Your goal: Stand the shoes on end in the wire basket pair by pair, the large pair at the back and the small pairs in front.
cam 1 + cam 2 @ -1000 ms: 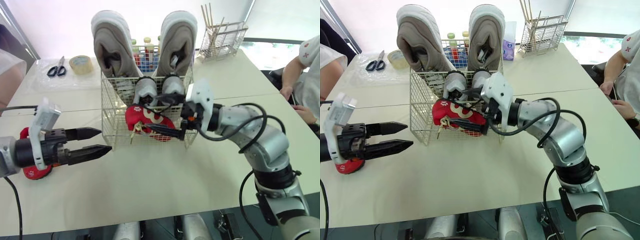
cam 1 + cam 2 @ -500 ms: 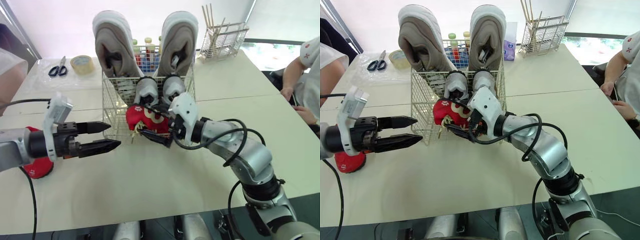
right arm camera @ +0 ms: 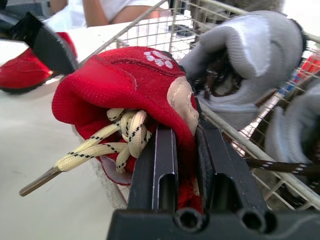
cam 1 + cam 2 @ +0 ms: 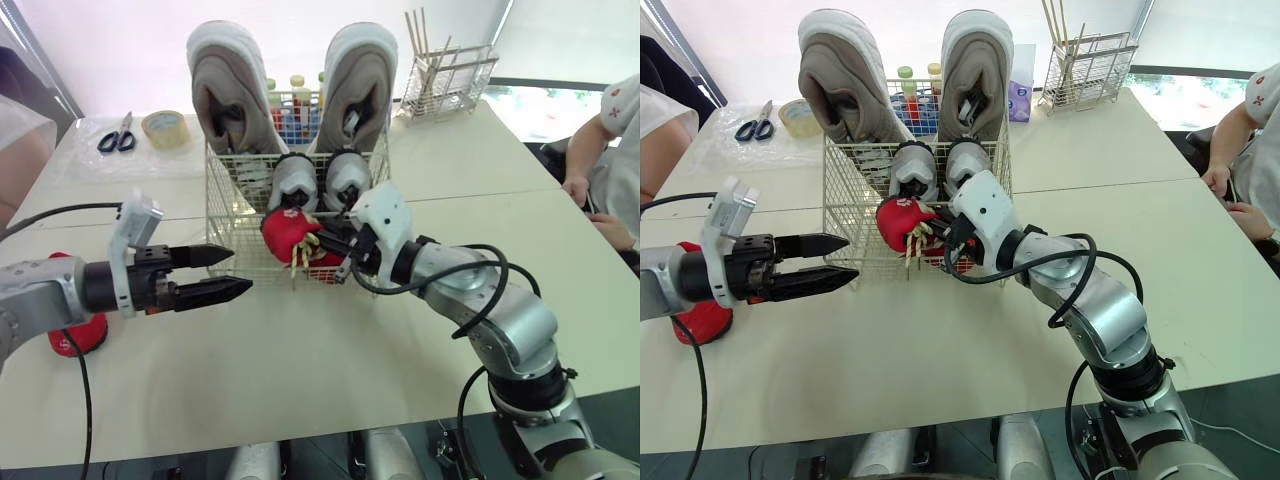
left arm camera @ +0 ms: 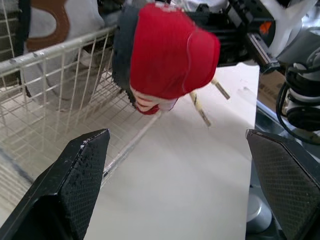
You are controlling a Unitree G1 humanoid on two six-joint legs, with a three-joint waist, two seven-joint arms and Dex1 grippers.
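Right wrist view: shoe (image 3: 135, 85) between jaws

You had no word, brand name or number that could be read anywhere in these views. The nearest thing to a sign was a small white paw print (image 3: 157, 57) on the upper of the red shoe (image 3: 125, 85); no lettering stood with it. The bottles (image 4: 905, 82) behind the wire basket (image 4: 855, 190) carried coloured labels, but their print was too small for you to read. The purple pack (image 4: 1017, 100) on the desk beside them also bore printing that you could not make out.
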